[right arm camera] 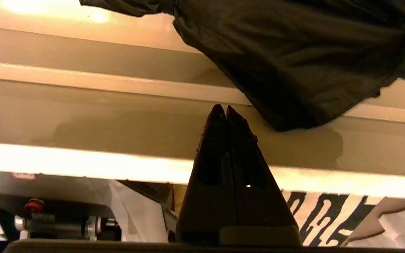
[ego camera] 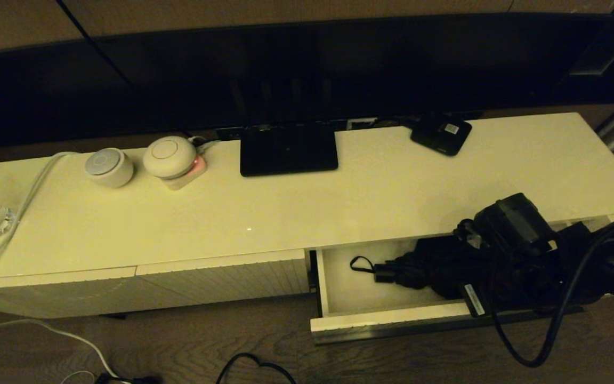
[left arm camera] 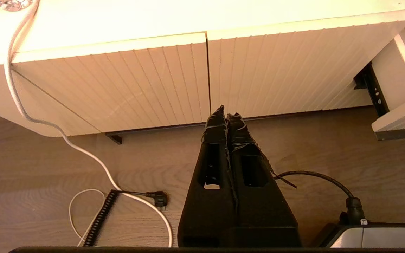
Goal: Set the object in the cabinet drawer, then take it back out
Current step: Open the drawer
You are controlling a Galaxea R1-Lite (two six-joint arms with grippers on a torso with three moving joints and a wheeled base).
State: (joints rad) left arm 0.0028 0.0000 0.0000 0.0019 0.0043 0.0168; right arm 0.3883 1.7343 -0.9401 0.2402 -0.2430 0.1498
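Head view: black compact folding umbrella with baggy fabric [ego camera: 424, 266] lies inside open wide cream-white ribbed cabinet drawer [ego camera: 387, 322], handle and strap loop pointing left. Right arm's wrist hangs over drawer's right part.

Left wrist view: left gripper [left arm camera: 226, 111] low before closed ribbed cream front panels [left arm camera: 153, 80], jaws pressed together, holding nothing.

Right wrist view: right gripper [right arm camera: 222, 108] just beside umbrella fabric [right arm camera: 294, 52], jaws pressed together, gripping nothing.

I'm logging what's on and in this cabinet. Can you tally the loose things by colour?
Black: 3, the umbrella in the drawer, the stand base, the small box
White: 2, the round devices
Green and white: 1, the bottle
Total: 6
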